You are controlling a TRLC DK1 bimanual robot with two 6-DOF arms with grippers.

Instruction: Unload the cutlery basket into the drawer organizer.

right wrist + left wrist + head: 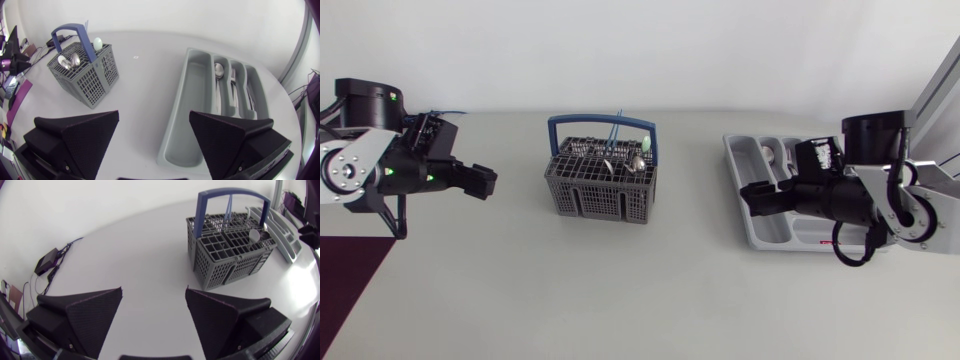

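On the bench (620, 290), near its middle, we see the grey cutlery basket (601, 182) standing upright with its blue handle (602, 122) arched over the top. Several pieces stand in its compartments. Two metal spoons (70, 60) sit bowl-up beside the handle, and a pale rounded utensil head (98, 43) rises from a corner cell. Thin blue sticks lean up past the handle.

Well apart from the basket, toward our right arm's side, the grey drawer organizer (770, 190) lies flat on the bench. Its wide long compartment holds nothing we can make out. The narrower ones next to it hold a spoon (218, 70) and forks (233, 80).

Our left claw (485, 182) hangs over the bench on the left side, pointed toward the basket and well short of it. Its fingers stand apart, with only bare bench between them. Our right claw (752, 195) sits above the organizer's edge nearest the basket. Its fingers are also spread wide and hold nothing. One is over the organizer and the other over the bench beside it.
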